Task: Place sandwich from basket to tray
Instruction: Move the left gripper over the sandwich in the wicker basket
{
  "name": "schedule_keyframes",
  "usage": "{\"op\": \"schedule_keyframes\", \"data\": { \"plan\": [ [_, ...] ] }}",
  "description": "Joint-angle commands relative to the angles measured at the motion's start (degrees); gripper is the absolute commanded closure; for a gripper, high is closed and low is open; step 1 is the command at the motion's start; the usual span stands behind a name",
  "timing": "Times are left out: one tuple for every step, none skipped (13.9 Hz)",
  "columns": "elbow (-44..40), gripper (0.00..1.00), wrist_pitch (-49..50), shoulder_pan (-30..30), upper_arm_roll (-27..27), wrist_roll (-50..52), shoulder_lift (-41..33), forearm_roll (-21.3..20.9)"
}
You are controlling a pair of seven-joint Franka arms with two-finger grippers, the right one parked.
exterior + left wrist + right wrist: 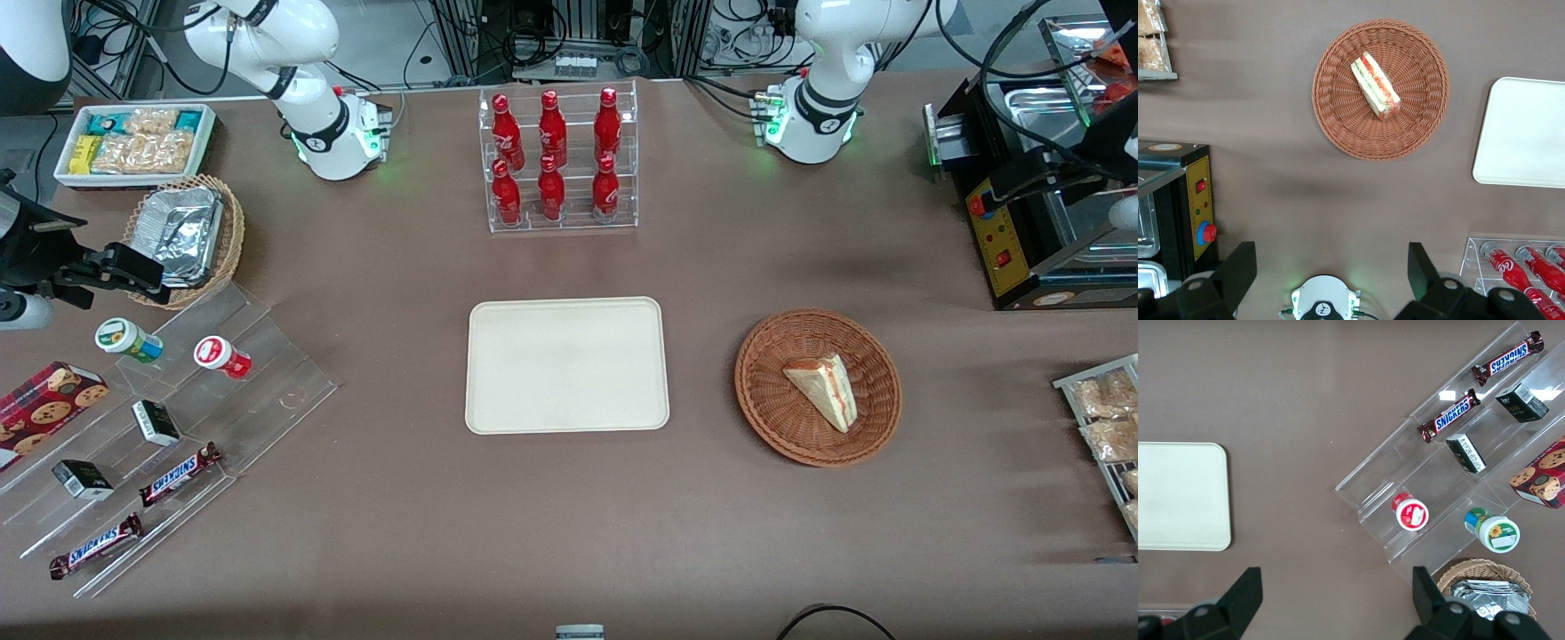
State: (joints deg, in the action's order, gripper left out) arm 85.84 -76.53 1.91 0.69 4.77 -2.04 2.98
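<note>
The sandwich (822, 387), a pale bread wedge with red and green filling, lies in the round reddish-brown wicker basket (765, 356). The cream-white tray (566, 364) lies flat and bare beside the basket, toward the parked arm's end. In the left wrist view the sandwich (1375, 85) rests on its side in the basket (1338, 120), with a corner of the tray (1525, 133) beside it. My gripper (1330, 250) hangs high above the table, open wide with nothing between its fingers. It is farther from the front camera than the basket, close to its own arm base.
A clear rack of red bottles (560, 160) stands farther from the front camera than the tray. A black machine (1022, 222) and a rack of packaged snacks (1107, 418) sit at the working arm's end. A stepped acrylic stand (169, 418), foil-container basket (182, 236) and white snack bin (133, 142) are at the parked arm's end.
</note>
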Motion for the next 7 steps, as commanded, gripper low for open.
{"op": "schedule_keyframes", "data": {
  "plan": [
    [-2.2,0.00,0.9,0.6,1.8,-1.1,1.5,-5.0],
    [-2.3,0.00,0.8,0.6,1.9,-1.1,1.6,-4.2],
    [-2.1,0.00,0.6,0.6,1.8,-1.1,2.3,-4.0],
    [-2.2,0.00,0.6,0.6,1.8,-1.0,3.3,-4.0],
    [-2.1,0.00,0.3,0.6,1.7,-0.7,4.3,-4.1],
    [-1.9,0.00,-1.0,0.6,1.7,-0.4,5.3,-4.3],
    [-0.9,0.00,-2.7,0.6,1.7,0.1,6.2,-4.3]
  ]
}}
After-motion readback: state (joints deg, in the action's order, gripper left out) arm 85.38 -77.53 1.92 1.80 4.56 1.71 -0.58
